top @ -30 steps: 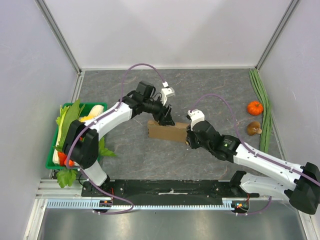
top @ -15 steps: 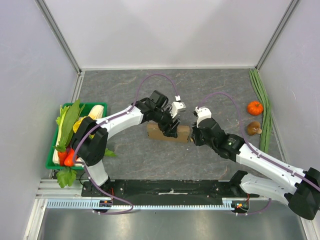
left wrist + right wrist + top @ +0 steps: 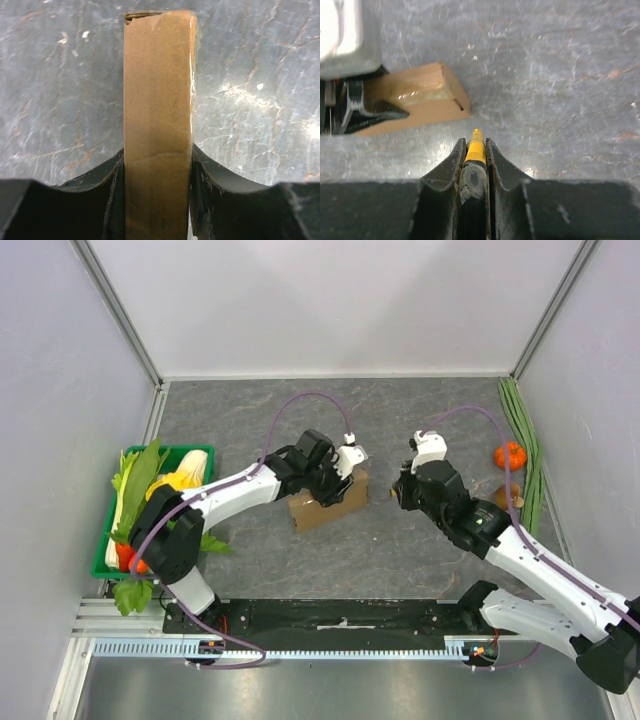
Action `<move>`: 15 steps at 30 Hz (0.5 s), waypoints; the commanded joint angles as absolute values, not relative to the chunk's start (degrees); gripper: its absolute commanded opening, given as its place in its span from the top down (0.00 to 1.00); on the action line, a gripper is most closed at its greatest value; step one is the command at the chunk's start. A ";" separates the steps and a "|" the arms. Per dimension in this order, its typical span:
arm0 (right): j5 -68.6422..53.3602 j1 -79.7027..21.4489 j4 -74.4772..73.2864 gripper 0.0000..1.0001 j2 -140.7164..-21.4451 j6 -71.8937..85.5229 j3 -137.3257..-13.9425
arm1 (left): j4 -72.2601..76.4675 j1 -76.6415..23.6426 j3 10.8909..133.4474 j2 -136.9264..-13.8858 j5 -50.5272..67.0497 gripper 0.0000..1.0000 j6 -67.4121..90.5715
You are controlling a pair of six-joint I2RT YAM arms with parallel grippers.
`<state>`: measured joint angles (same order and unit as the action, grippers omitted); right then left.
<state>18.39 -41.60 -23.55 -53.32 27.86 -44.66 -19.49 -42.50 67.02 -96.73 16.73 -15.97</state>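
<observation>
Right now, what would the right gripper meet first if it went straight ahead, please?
Probably the end corner of the cardboard box; the right gripper, shut on a yellow tool, might narrowly miss it.

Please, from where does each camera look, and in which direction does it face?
Top view: fixed above and behind the arms, facing down at the table; both arms show, left gripper on the box, right gripper near it.
Left wrist: on the left arm, facing along its fingers to the box; only fingers show.
Right wrist: on the right arm, facing past its fingers, shut on a yellow tool, toward the box end.
Shared: all views see the box.
</observation>
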 commanded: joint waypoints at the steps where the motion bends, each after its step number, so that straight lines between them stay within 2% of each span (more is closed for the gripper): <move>1: 22.33 -39.21 -18.65 1.00 -54.40 26.72 -49.48 | -12.23 -43.06 61.02 -89.75 8.71 0.51 -18.98; 9: 13.28 -35.86 -9.42 1.00 -58.79 24.53 -51.15 | -6.85 -44.30 52.39 -83.06 9.22 0.50 -24.42; 15: 5.47 -35.68 -5.02 1.00 -61.43 23.12 -51.68 | -6.85 -44.39 51.67 -82.88 8.62 0.50 -23.12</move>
<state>11.86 -35.88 -12.03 -60.53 24.95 -48.60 -9.28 -44.29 51.66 -83.94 9.37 -20.99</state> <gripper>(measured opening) 0.227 0.496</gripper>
